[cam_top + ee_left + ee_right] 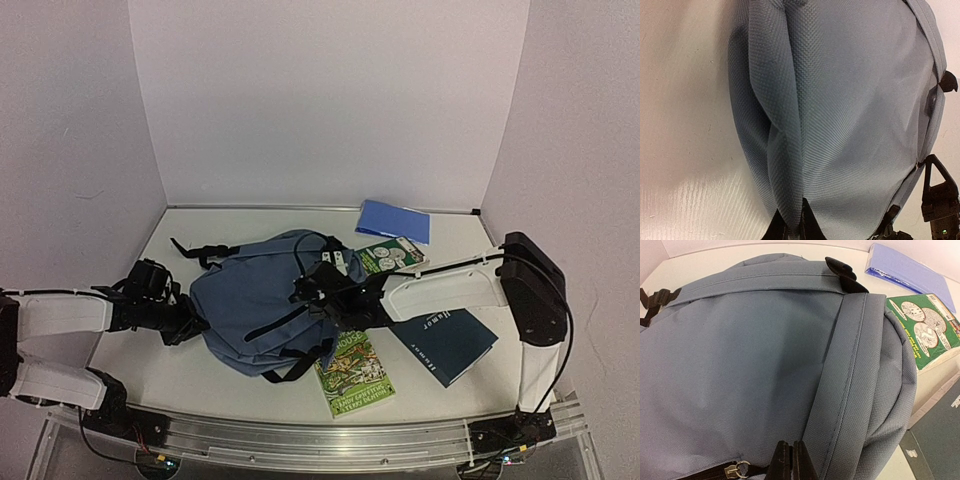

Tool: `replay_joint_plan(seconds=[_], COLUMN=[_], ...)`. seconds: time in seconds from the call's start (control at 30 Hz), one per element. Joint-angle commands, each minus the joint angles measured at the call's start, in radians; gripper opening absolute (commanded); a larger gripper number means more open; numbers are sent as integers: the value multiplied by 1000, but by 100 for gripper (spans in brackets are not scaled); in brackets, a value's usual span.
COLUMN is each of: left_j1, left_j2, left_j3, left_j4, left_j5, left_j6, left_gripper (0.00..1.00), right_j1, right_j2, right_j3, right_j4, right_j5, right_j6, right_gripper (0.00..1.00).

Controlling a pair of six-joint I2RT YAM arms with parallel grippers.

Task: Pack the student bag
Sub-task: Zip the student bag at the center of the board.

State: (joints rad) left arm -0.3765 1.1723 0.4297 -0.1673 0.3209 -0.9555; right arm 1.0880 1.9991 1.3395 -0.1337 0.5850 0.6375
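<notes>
Top external view, nearest first: a green picture book (pixel 356 373) lies by the front edge, its far end against the student bag (pixel 250 300), with a dark navy book (pixel 447 344) to its right. The bag slumps in the middle of the table, every book outside it. The left gripper (pixel 188 322) has its jaws pinched tight on a fold of the bag's left edge. The right gripper (pixel 306 290) sits on top of the bag with jaws together, pinching the zipper's black pull (pixel 742 469) tab.

The left pinch looks shallow, so a pull could slip the fabric free or drag the whole bag over the green book. The right fingers, closed on the pull tab, may skate off.

Farther back, a green-and-white book (pixel 392 256) touches the bag, and a blue notebook (pixel 393 220) lies near the rear. The table (pixel 200 380) is smooth white, boxed by plain pale walls (pixel 320 100)
</notes>
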Motion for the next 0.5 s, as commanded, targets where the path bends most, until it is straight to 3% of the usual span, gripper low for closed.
replay_joint_plan(seconds=[0.0,0.13,0.17,0.23,0.3,0.37,0.47], left_j1=[24,25,25,25,25,26,32], left_j2=[-17,-21,-26,-34,-39,-34,-18], left_j3=[23,35,45,78,143,224,360], left_j4=[-41,-53,-62,-99,-167,-254,-406], left_j5=[-40,-23,-18,-13,-25,-42,-73], left_j6=[20,32,39,58,93,146,232], left_gripper=[0,4,12,52,79,93,100], right_j1=[-38,-39,-38,-39,-41,-59,-94], right_j2=[-64,-84,-93,-122,-158,-197,-257], right_j3=[-4,31,41,39,27,6,-33], right_j4=[-33,-32,-32,-32,-32,-31,-29], right_j5=[57,-26,-50,-71,-84,-118,-198], right_j6=[5,-46,-64,-78,-82,-80,-76], right_gripper=[0,2,11,52,76,89,98])
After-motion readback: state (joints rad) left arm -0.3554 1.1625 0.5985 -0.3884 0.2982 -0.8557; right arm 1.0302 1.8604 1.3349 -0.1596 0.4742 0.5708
